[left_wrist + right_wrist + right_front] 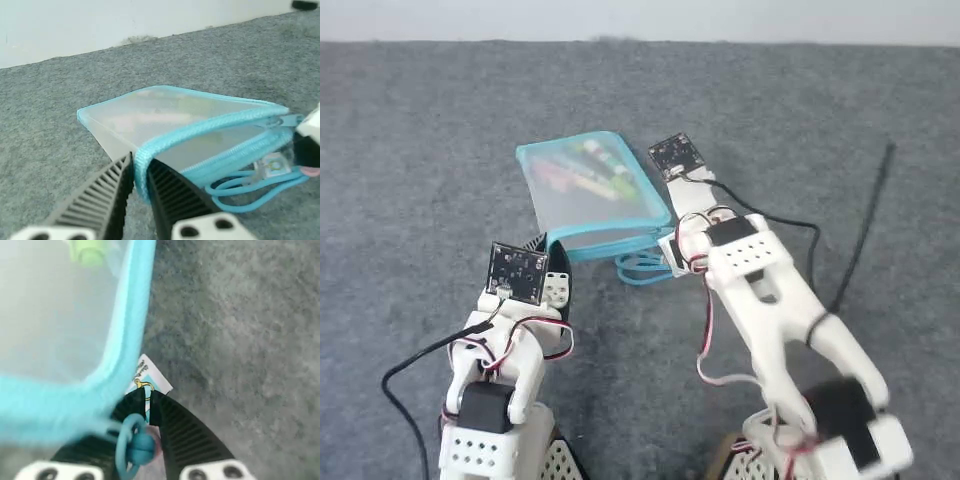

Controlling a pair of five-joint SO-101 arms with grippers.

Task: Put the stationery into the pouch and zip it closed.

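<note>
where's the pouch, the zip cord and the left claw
pouch [585, 190]: high view, on its translucent side panel.
zip cord [136, 446]: right wrist view, on the lump in the blue cord.
left claw [139, 167]: left wrist view, midway between its fingertips, at the pouch's blue edge.

The pouch [165, 112] is cloudy, smooth plastic with a woven blue cloth edge. My left gripper [140, 167] has black, matt, ribbed plastic fingers [100, 195]. The table [45, 150] is rough, fuzzy gray cloth.
</note>
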